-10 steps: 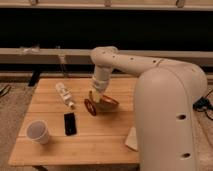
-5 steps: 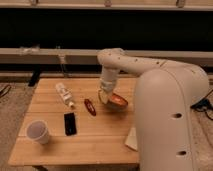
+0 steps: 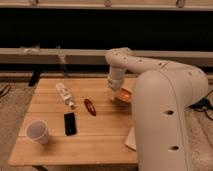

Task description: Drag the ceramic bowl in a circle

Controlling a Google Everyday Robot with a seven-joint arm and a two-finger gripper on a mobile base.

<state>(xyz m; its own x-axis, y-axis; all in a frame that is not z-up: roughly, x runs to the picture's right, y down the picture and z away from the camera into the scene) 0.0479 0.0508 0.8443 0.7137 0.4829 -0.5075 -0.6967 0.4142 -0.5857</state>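
On my bench a white paper cup (image 3: pixel 38 132) stands near the front-left corner. A black phone (image 3: pixel 70 123) lies flat beside it — a red oblong item (image 3: pixel 90 106) mid-bench, a white bottle (image 3: pixel 65 94) toward the back-left. My gripper (image 3: pixel 118 91) hangs toward the right edge.

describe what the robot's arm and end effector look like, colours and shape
The arm is smooth, glossy off-white with thick rounded tube segments and bulbous joints; the big near segment has small dark round holes. No cables or markings show. The end effector, over the table by the ceramic bowl, looks white-grey.
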